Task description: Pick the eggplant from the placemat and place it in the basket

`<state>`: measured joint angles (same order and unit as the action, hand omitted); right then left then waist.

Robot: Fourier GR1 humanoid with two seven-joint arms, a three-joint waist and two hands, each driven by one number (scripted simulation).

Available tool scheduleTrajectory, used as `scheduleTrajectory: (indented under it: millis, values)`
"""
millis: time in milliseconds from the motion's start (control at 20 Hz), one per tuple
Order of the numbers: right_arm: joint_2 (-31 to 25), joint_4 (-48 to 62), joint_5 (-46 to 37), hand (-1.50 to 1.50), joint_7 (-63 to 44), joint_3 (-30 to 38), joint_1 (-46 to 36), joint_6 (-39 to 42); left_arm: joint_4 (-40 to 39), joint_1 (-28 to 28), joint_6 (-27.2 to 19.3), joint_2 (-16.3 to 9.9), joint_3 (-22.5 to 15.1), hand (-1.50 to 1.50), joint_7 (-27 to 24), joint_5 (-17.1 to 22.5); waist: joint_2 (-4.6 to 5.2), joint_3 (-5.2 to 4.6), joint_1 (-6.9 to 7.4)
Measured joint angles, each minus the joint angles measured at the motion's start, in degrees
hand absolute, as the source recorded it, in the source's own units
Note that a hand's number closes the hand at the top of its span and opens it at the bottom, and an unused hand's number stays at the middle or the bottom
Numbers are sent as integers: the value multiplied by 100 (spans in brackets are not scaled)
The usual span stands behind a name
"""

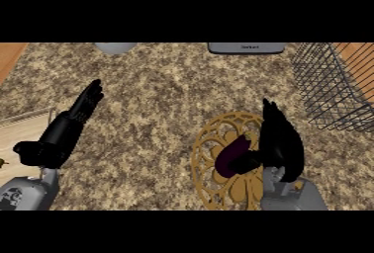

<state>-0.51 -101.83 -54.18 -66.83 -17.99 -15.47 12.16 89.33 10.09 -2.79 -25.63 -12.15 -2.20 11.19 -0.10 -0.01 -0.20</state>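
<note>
Eggplant (235, 157) lies on the placemat (211, 163), a dark purple lump near the mat's middle, and part of it is hidden from me by my right hand (281, 143). That hand sits on the eggplant's right side with its thumb reaching across to the fruit and touching it, while the fingers point away from me, straight up the view past the mat's far edge. I read that hand as open against the eggplant, not curled round it. The placemat is a round golden openwork piece with a flower-like pattern, lying flat on the speckled brown surface (168, 99); its right part is covered by the hand and the grey forearm.

Beyond the right hand, up and to the right, stands the basket (329, 84), dark wire mesh, near the surface's far right corner and well apart from the placemat. My left hand (70, 126) is at the left side of the view, well apart from the mat, fingers straight and together, pointing away and slightly right; it holds nothing. At the far edge I see the lower part of a grey appliance (245, 48) and, to its left, the bottom of a pale round vessel (116, 47), both cut off by the view. A strip of light wood (18, 131) shows at the left.
</note>
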Motion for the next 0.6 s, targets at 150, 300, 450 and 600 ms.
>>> scheduleTrajectory:
  millis: [150, 300, 450, 600]
  values:
    - [1, -110, -38, -150, -15, -177, 139, -120, -12, 83, 46, 74, 57, 0, 100, -59, 2, 0, 8]
    - [2, 1, -21, -150, 39, -272, 124, -274, 51, 14, 130, 124, 120, 0, 106, -117, 4, 0, 25]
    - [4, 29, 34, -150, 108, -228, 59, -314, -133, 64, 297, 134, 260, 0, 12, -139, 7, -1, 24]
    - [2, 128, 85, -150, 47, -239, -69, -372, -111, 91, 294, 224, 258, 0, 62, -223, 8, -1, 31]
